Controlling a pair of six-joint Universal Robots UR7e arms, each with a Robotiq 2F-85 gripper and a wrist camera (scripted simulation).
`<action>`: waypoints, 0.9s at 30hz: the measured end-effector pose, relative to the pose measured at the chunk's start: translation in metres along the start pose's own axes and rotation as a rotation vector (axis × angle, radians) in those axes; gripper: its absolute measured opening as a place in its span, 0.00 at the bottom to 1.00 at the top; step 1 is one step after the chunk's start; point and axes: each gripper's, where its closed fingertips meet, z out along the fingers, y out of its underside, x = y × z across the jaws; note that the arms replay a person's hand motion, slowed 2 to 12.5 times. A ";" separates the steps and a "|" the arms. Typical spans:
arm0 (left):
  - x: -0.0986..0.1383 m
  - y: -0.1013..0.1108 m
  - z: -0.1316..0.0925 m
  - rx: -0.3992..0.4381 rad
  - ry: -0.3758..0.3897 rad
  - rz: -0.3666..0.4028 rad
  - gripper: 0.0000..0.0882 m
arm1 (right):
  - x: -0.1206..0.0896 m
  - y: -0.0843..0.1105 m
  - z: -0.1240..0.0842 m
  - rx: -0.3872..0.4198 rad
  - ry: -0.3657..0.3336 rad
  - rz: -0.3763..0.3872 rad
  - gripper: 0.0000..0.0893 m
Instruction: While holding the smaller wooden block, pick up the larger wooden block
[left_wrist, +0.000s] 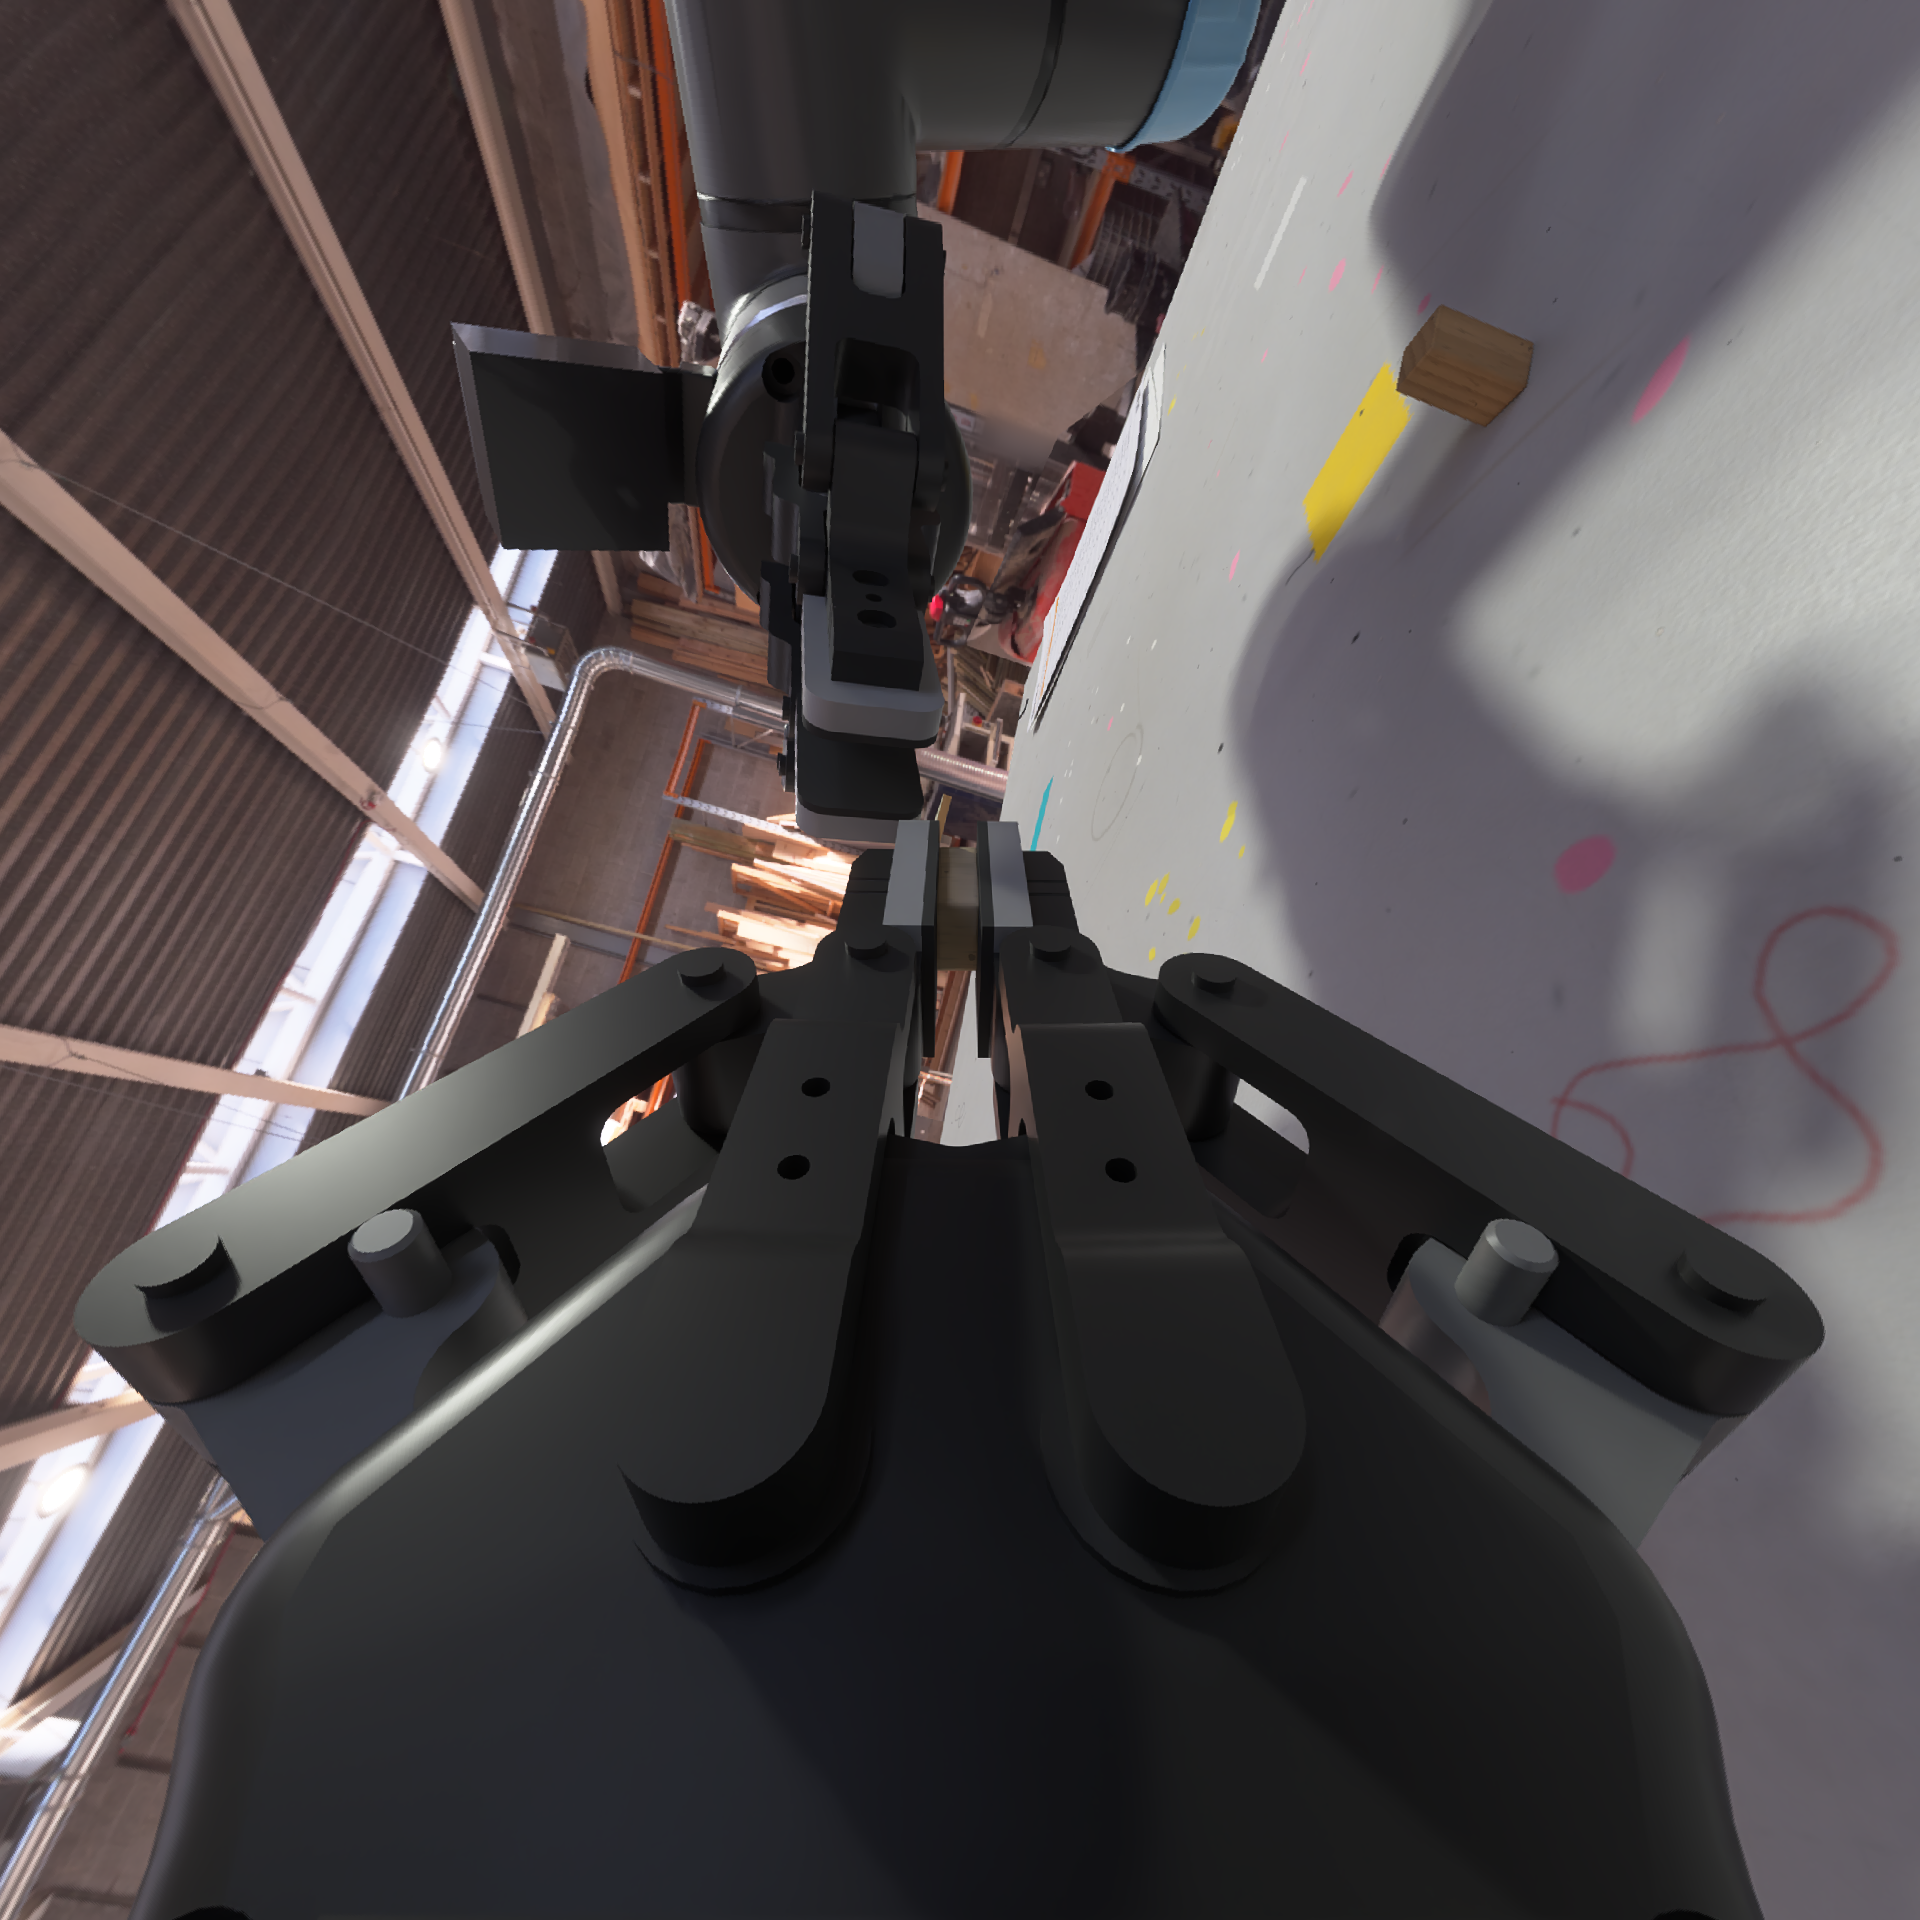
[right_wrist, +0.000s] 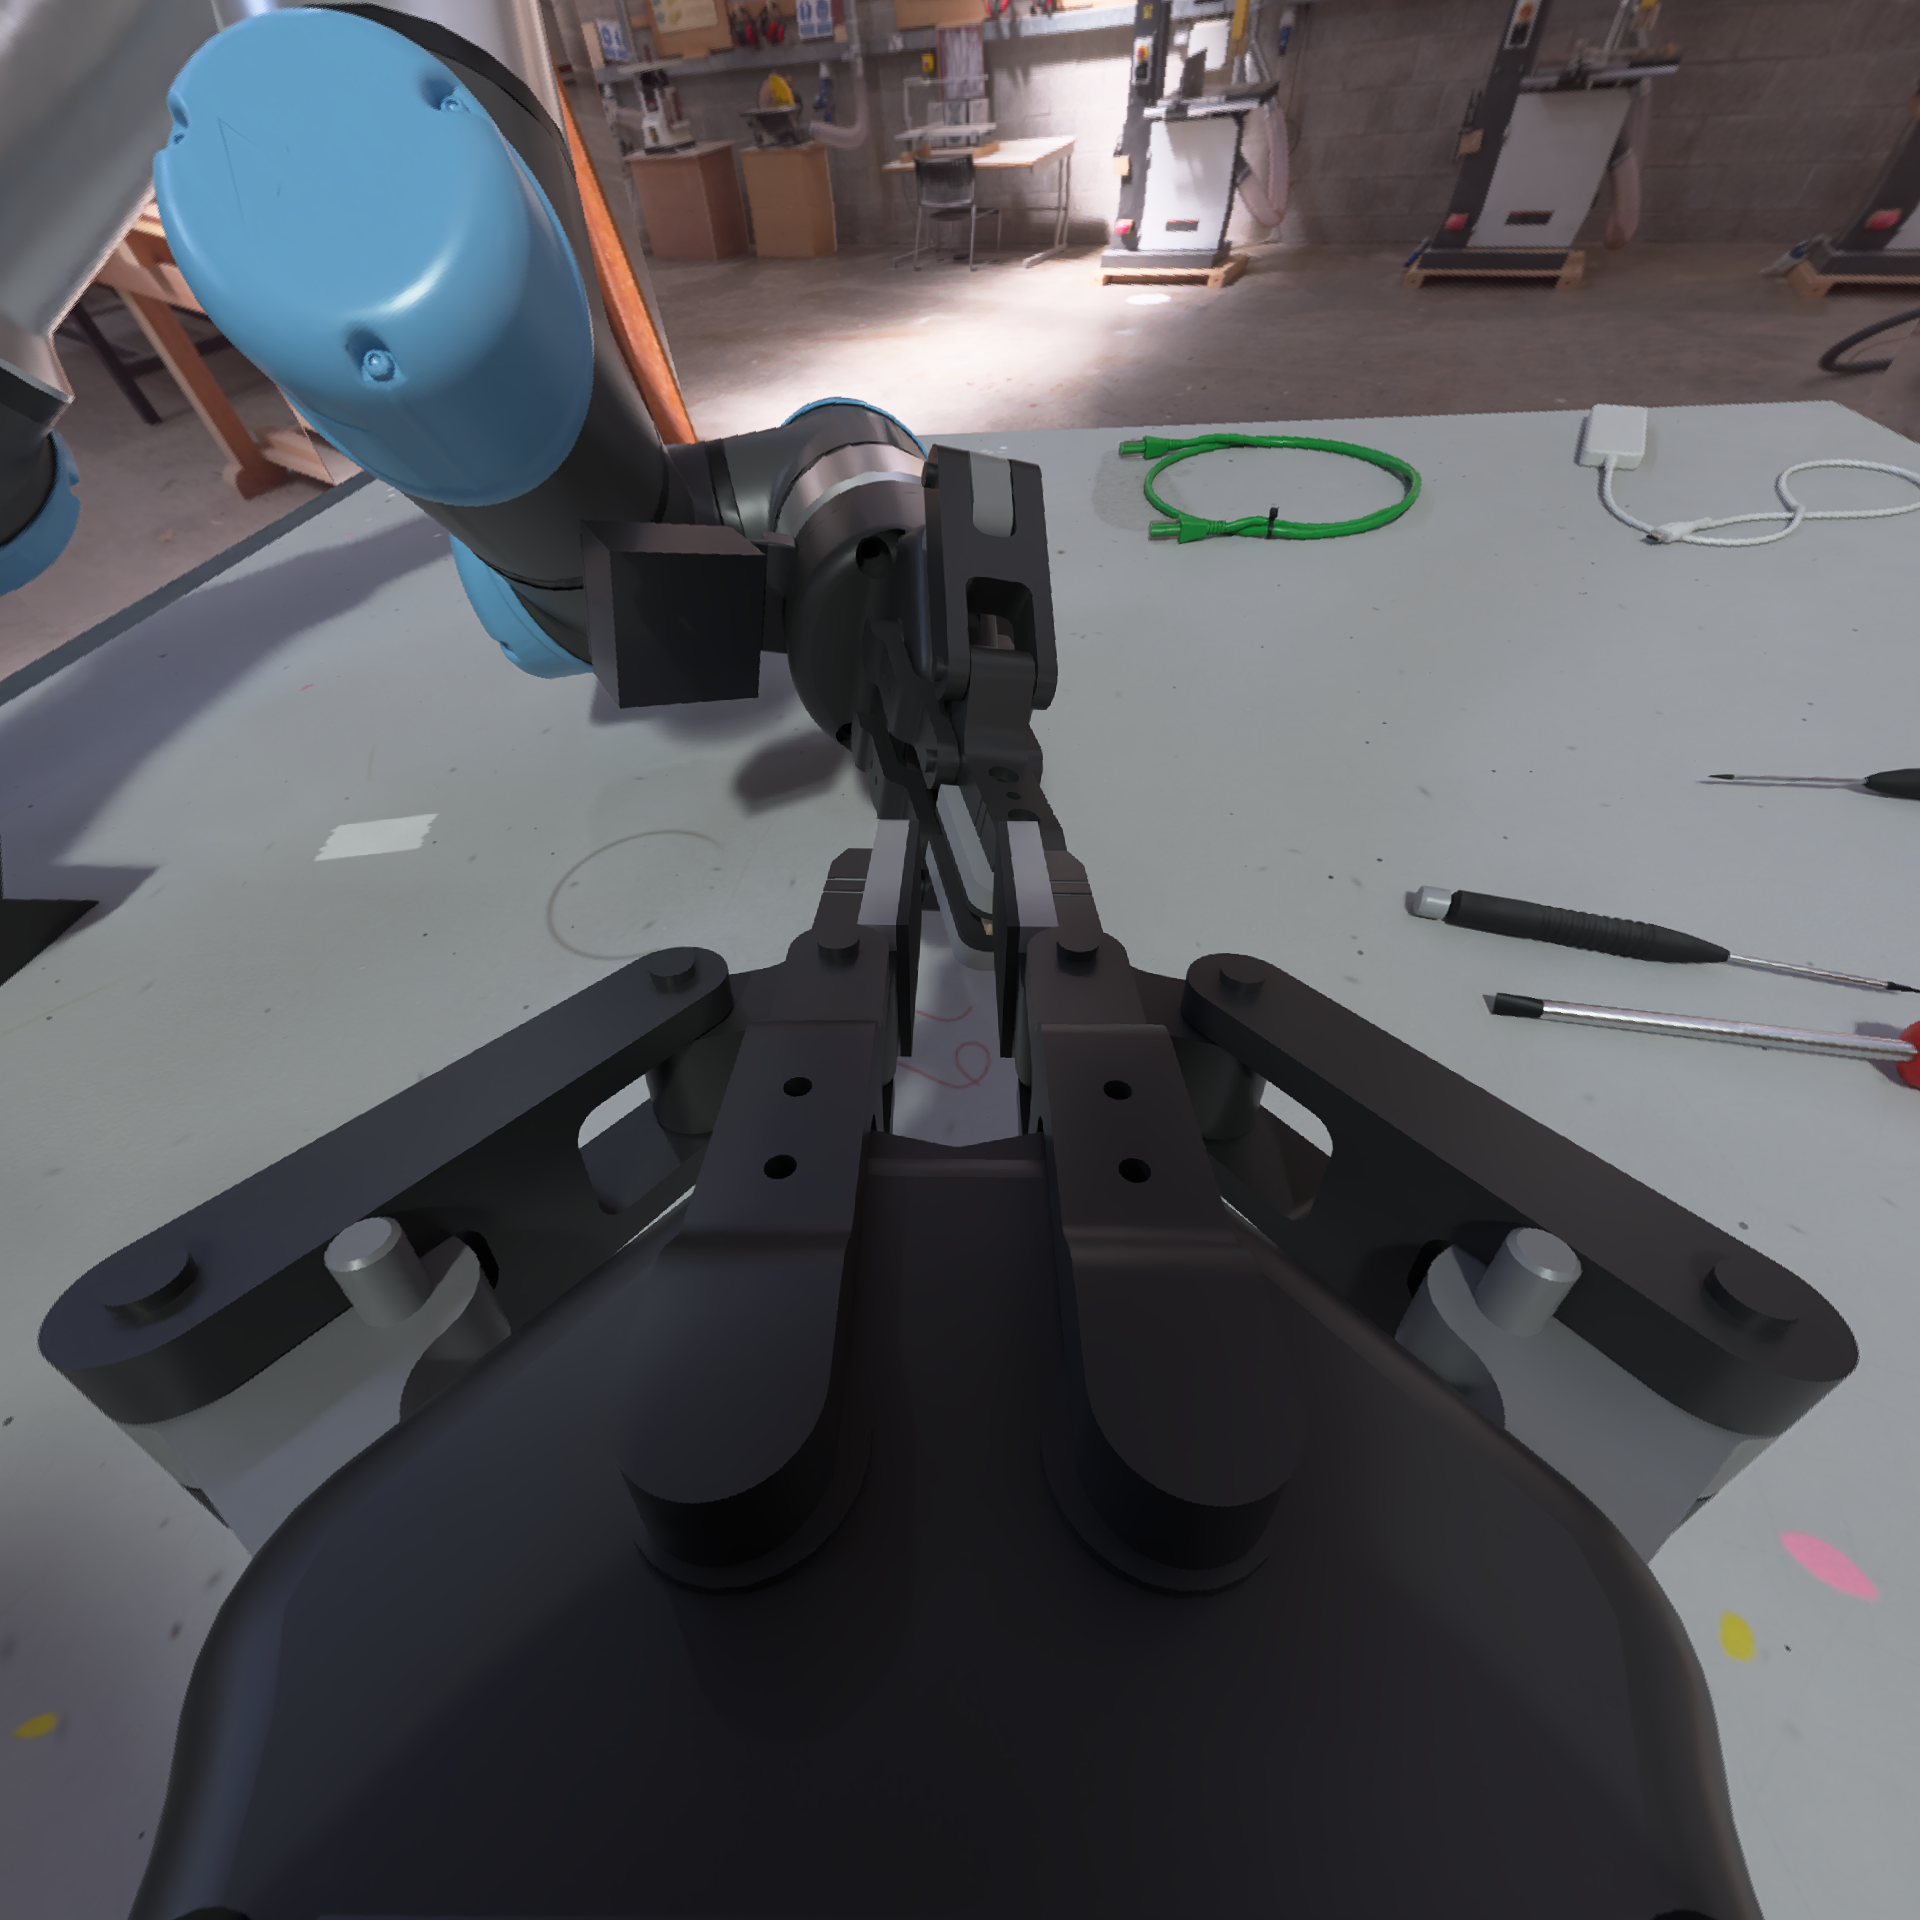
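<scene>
We see our right gripper (right_wrist: 954, 902) nearly closed, facing the left gripper's (right_wrist: 961, 873) fingertips; a green cable (right_wrist: 1280, 490) and screwdrivers (right_wrist: 1621, 935) lie on the table (right_wrist: 1351, 727).

Left wrist view is looking along its own claw (left_wrist: 958, 902), rolled sideways, so the table (left_wrist: 1558, 727) is standing up at right. Right wrist view is sitting level, gazing across the table (right_wrist: 1351, 727). Both are catching the other claw close ahead, nearly nose to nose.
</scene>
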 end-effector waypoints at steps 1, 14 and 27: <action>0.000 0.000 0.000 0.000 0.000 0.000 0.07 | 0.000 0.000 0.000 0.000 0.000 0.001 0.14; 0.001 0.000 0.000 -0.002 0.001 0.010 0.07 | 0.000 0.002 0.000 -0.019 0.000 0.015 0.15; 0.002 0.000 0.000 -0.005 0.005 0.048 0.07 | 0.005 0.002 -0.002 -0.074 0.043 -0.034 0.16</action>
